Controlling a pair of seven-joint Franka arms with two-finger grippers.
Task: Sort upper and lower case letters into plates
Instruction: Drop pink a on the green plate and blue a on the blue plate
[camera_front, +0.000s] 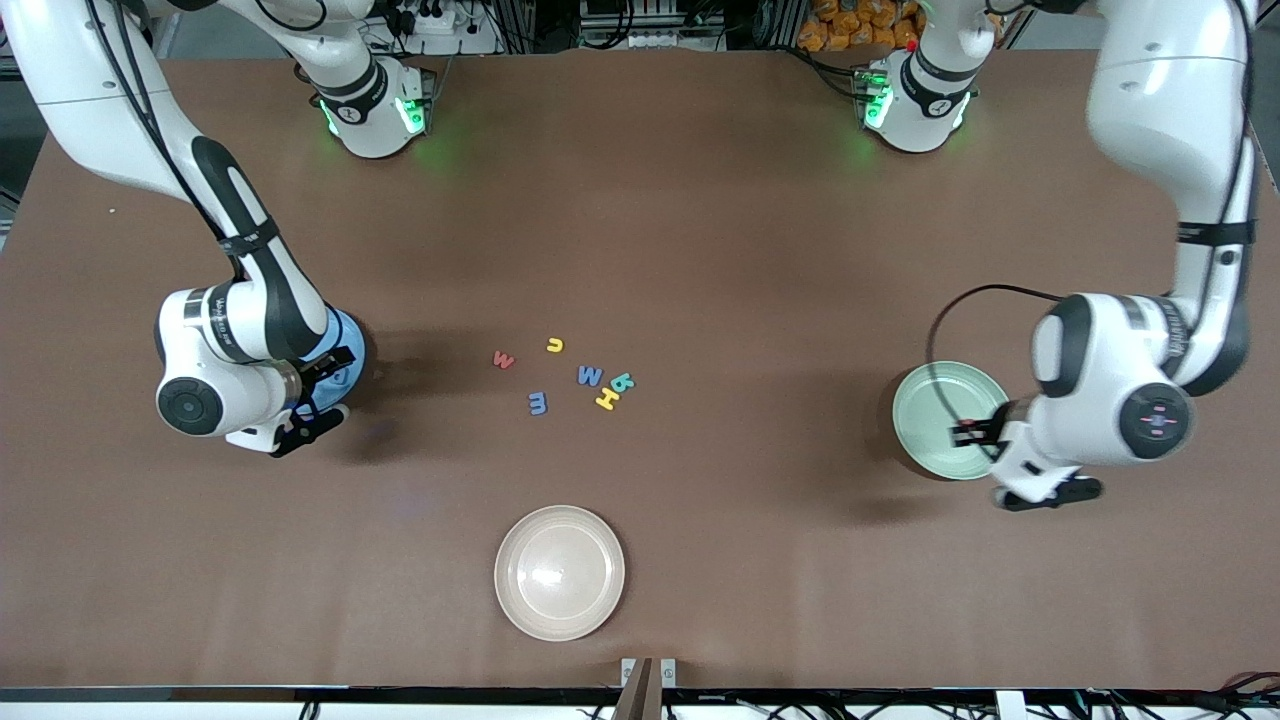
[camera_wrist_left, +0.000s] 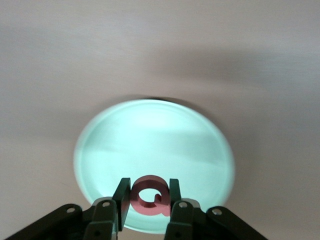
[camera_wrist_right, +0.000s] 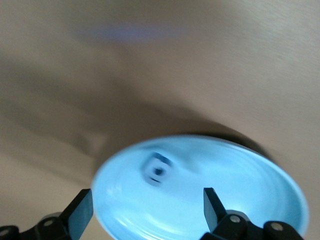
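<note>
Nearest cam: cream plate (camera_front: 559, 572) on brown desk (camera_front: 700, 250), nothing in it. Farther up, mid-desk, loose letter cluster: blue m (camera_front: 538, 403), yellow H (camera_front: 606, 400), teal b (camera_front: 625, 382) touching the H, blue M (camera_front: 590, 375), red w (camera_front: 503, 360), yellow u (camera_front: 554, 345) farthest of the six. Toward left arm's end: mint green plate (camera_front: 945, 418), partly covered by left wrist. Left pincer (camera_wrist_left: 149, 196) over that plate, pinching a red Q (camera_wrist_left: 149, 198) upright between fingers (camera_wrist_left: 123, 196); Q not in plate. Toward right arm's end: sky blue plate (camera_front: 346, 345), mostly hidden under right arm in front view. Right pincer (camera_wrist_right: 147, 210) over blue plate (camera_wrist_right: 200, 200), fingers (camera_wrist_right: 213, 207) spread wide, holding nothing. Small blurred blue-grey piece (camera_wrist_right: 158, 170) in blue plate, prob a letter, can't tell which.
</note>
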